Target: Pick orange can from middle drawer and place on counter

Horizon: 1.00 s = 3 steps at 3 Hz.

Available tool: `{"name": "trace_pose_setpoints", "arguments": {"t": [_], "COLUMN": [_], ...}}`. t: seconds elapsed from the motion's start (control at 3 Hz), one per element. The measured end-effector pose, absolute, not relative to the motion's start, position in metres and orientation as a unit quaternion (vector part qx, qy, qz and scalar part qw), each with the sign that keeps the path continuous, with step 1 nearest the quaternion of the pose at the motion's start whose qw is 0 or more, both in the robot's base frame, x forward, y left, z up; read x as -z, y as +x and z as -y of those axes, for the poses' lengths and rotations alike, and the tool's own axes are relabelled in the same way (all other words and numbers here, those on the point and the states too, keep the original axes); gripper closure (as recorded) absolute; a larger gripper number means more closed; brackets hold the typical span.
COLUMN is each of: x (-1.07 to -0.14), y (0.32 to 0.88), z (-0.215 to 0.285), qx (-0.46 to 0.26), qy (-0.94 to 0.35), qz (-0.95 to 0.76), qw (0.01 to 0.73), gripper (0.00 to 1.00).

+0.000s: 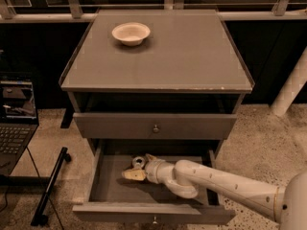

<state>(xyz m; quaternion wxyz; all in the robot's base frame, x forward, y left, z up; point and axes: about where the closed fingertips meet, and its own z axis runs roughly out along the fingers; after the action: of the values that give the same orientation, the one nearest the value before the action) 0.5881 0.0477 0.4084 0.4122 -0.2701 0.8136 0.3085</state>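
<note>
Can (138, 161) stands upright in the open drawer (110, 188), between the pincer's spread fingers (132, 175); whether they touch it I cannot tell; pincer (137, 167) sits low inside the drawer; counter (182, 56) lies well above.

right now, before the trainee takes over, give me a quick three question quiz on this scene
1. True or false: the bowl sits on the counter.
2. Where is the gripper? A) above the counter B) inside the open drawer, at the can C) touching the bowl
3. Fill in: the shut drawer is the ____ of the two knobbed ones.
Key: 1 true; 2 B; 3 upper.
</note>
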Motion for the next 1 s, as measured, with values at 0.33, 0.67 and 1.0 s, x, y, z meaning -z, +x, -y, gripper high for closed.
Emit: {"name": "trace_pose_setpoints", "arguments": {"t": [0.33,0.67,1.0], "x": [-0.4081,-0.4081,-0.4081], "y": [0.5887,0.5887,0.5887], "z": [-0.0481,-0.0481,-0.0481], "qx": [-0.308,-0.308,-0.308], "qy": [-0.270,-0.270,-0.270], "qz": [-0.814,-0.814,-0.814], "qw": [0.412,0.412,0.412], "gripper": [0.41,0.64,0.88]}}
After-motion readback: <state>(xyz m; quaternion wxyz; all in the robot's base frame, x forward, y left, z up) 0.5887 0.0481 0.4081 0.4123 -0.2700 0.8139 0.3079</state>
